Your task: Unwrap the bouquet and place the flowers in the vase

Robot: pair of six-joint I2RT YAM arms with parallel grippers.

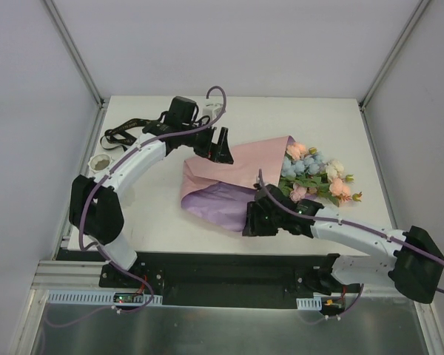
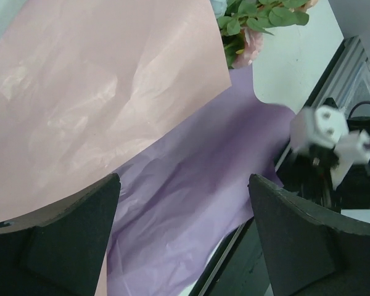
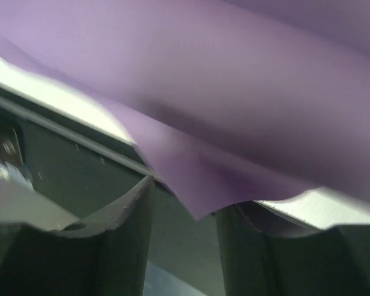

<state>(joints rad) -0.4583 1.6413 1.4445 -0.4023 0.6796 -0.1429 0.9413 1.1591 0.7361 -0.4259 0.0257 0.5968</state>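
We saw the bouquet (image 1: pixel 233 170) wrapped in thin paper, matt pink and softly creased outside, smooth matt purple inside. The flowers (image 1: pixel 314 171) looked like cloth petals with plastic-looking green leaves. The vase (image 1: pixel 101 161) was white and ribbed; its material we could not tell. The left gripper (image 2: pixel 183 180) had matt black, faintly grainy fingers (image 2: pixel 55 240). The table (image 1: pixel 163 222) was smooth matt white.

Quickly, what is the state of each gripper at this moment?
Left gripper: open, holding nothing, over the pink paper.
Right gripper: partly open, the purple paper edge at its fingertips, not clamped.
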